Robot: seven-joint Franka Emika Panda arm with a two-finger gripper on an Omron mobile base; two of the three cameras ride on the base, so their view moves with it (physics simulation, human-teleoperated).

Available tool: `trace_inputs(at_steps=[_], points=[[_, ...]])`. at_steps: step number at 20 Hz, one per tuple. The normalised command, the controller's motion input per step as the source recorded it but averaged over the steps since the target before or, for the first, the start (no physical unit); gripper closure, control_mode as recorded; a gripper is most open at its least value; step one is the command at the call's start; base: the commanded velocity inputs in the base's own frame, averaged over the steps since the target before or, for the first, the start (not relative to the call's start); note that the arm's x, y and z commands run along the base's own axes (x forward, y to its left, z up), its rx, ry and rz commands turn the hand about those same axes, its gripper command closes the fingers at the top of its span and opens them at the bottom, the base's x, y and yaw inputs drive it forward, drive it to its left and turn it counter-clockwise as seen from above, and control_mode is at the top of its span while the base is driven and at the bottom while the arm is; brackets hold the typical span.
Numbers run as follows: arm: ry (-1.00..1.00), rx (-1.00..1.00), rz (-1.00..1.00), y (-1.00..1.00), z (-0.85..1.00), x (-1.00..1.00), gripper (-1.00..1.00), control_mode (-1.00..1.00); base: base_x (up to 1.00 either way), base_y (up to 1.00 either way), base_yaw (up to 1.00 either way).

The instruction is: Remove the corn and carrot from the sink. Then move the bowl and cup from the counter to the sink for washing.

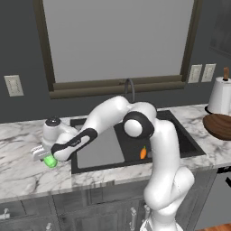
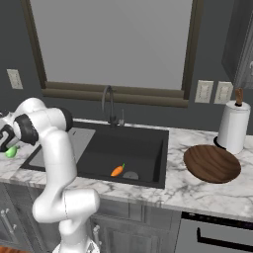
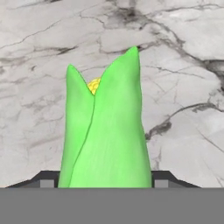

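The hand [image 1: 46, 156] sits low over the desk [image 1: 27, 171] to the left of the sink [image 1: 97, 149], with the corn [image 1: 51, 161] between its fingers. In the hand view the corn [image 3: 107, 131] rises from between the two finger tips, which press against its flanks, so the hand is closed on the corn with its jaws held wide by the husk; a spot of yellow kernel shows at the split in the green leaves. From the right base view the corn [image 2: 11, 151] shows as a green tip beside the dark wrist, above the marble just left of the sink's rim [image 2: 94, 174]. Whether it touches the marble I cannot tell.

Bare marble lies beneath and around the corn in the hand view. The desk's front edge runs close in front of the hand, and the sink's left edge lies just to its right.

One carrot [image 2: 117, 171] lies on the sink floor near the front wall, beside the round drain [image 2: 130, 175]. One bowl [image 2: 212, 163] rests on the desk right of the sink, near one paper towel roll [image 2: 232, 127]. One faucet [image 2: 107, 105] stands behind the basin.
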Motion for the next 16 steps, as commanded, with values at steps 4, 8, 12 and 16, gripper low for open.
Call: trace_inputs(at_steps=[4,8,12,16], points=[[0.02,0.0,-0.06,0.01,-0.24,0.0,-1.0,-1.0,0.0,0.0,0.0],[0.04,-0.02,-0.07,-0.05,-0.25,0.0,-1.0,-1.0,0.0,0.0,0.0],[0.08,-0.01,-0.1,-0.06,-0.06,0.0,-1.0,-1.0,0.0,0.0,0.0],[0.1,0.03,-0.05,-0.01,0.18,0.0,-1.0,-1.0,0.0,0.0,0.0]])
